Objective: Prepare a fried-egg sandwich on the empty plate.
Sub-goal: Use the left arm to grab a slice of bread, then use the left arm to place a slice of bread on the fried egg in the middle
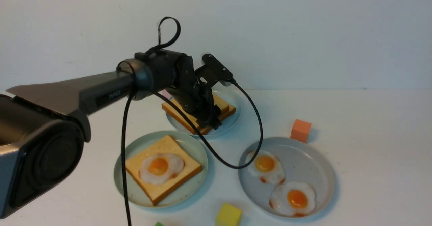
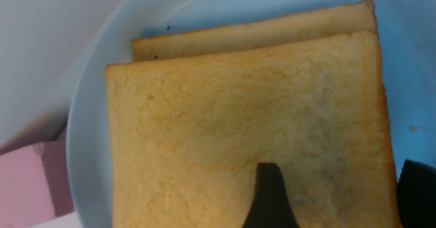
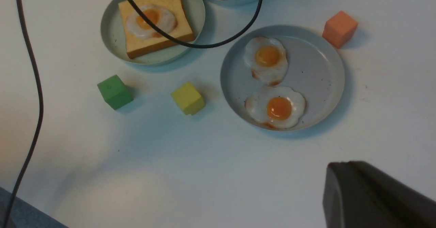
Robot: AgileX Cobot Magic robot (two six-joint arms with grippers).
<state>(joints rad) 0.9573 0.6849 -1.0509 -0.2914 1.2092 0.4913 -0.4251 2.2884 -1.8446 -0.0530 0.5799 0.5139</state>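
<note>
Broadly, the matte white table (image 1: 371,151) is bare along its right side and its near edge, so there is wide room to move there. The smooth dark-grey left arm (image 1: 84,94) reaches in from the left toward the far plate. Its black cable (image 1: 258,128) droops over the gap between the plates.

The round, speckled grey-blue plate (image 1: 314,165) is the largest. It holds one glossy, wavy-edged toy egg (image 1: 266,165) by its far-left rim and a second egg (image 1: 293,199) by its near rim.

Left of it is the round pale mint-green plate (image 1: 189,144). It carries a thick square golden toast slice (image 1: 158,194) with a darker crust, whose corners come close to the rim. The fried egg (image 1: 161,168) lies uncovered on top of the slice.

Behind is the smaller light-blue plate (image 2: 88,112) with two stacked toasts. The porous top slice (image 2: 238,119) is offset, showing a strip of the lower slice (image 2: 255,30).

The left gripper (image 1: 208,119) hangs over this stack, spread wide and holding nothing. One black finger (image 2: 269,194) is over the top slice and the other is just past its edge.

A pink block (image 2: 24,183) sits just beside that plate's rim. A matte orange cube (image 1: 300,130) stands just beyond the grey-blue plate. A yellow cube (image 1: 228,215) sits well back from the table's front edge, between the two near plates. A green cube (image 3: 115,92) lies to its left.

The right gripper (image 3: 371,194) is closed above bare table.
</note>
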